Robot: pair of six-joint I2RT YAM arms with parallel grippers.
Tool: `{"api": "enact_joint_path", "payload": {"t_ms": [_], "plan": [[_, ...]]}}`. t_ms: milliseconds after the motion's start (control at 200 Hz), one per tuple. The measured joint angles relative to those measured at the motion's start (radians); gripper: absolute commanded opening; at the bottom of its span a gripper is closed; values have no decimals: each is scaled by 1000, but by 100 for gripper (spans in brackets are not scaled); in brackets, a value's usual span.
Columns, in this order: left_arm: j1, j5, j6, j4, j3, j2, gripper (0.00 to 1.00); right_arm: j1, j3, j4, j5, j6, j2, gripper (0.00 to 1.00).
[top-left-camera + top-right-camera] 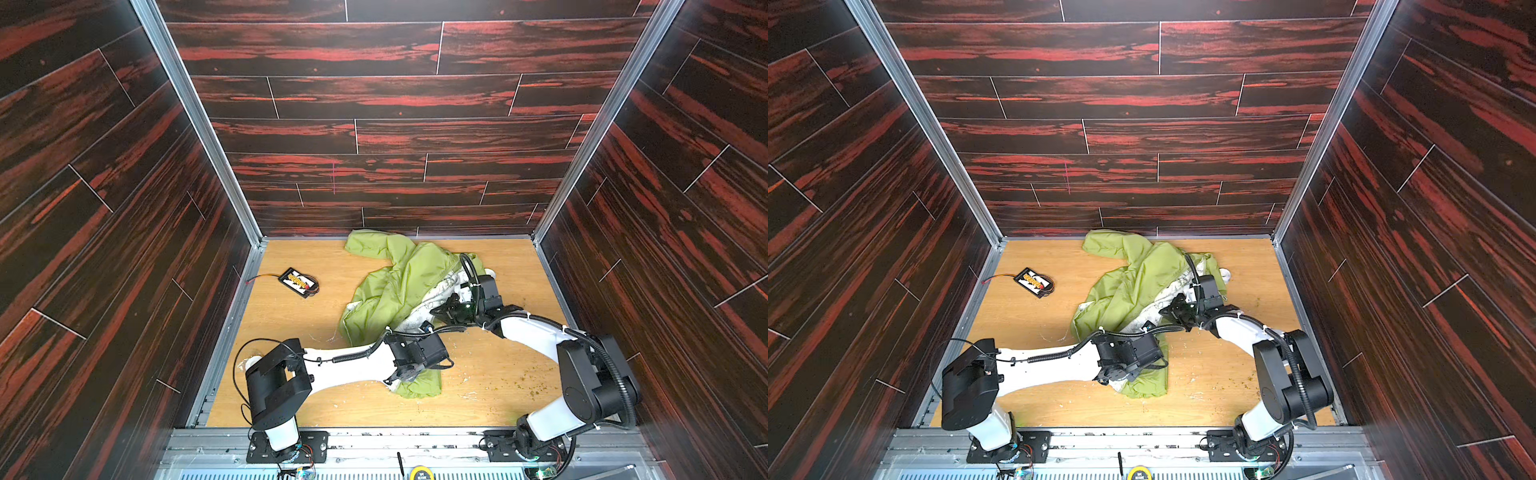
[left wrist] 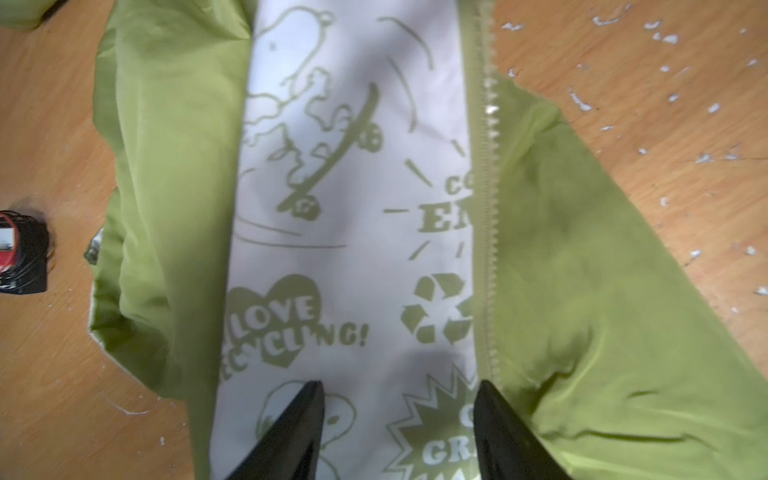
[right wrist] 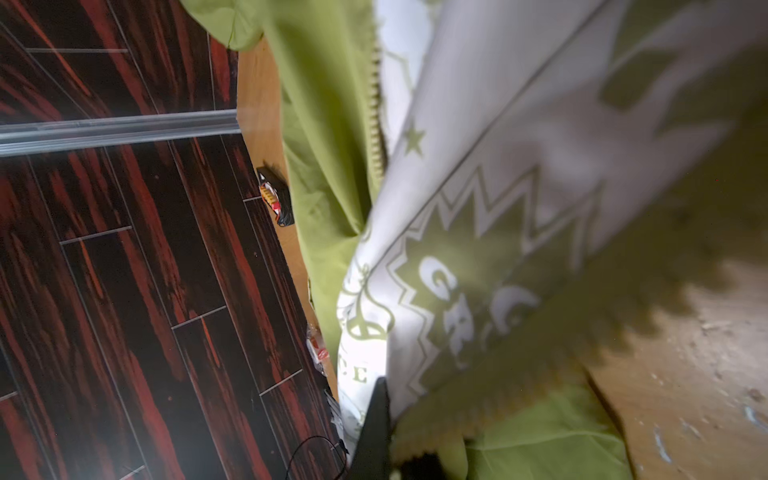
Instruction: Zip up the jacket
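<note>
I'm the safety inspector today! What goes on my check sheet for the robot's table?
Surface: light wooden tabletop, speckled with white flecks and green crumbs.
Job's things: crumpled lime-green jacket, unzipped, white printed lining showing.
Clutter: flat black pack with red-yellow label, apart from jacket.
Claws: left claw open over the lining; right claw shut on the jacket's edge.
Cables: black ribbed hoses along both arms; thin wires on the pack.
Surroundings: dark red-streaked plank walls, metal corner rails.

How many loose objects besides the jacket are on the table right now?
1, crumbs aside: a small black pack with wires, on the table left of the jacket. More may hide under the jacket.
</note>
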Motion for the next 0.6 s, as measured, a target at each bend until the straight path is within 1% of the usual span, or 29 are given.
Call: {"api": "enact_joint_path", "payload": {"t_ms": [95,356,446,601], "plan": [[0,10,0,14,0,-15,61,11,23,-30,7,1,0,0],[0,5,-24,33,8,-32,60,35,38,-43,9,36,0,0],[-1,-18,-43,35,28,-23,60,42,54,-43,7,50,0,0],[-1,-88,-92,38,72,25,60,49,75,-37,0,78,0,0]]}}
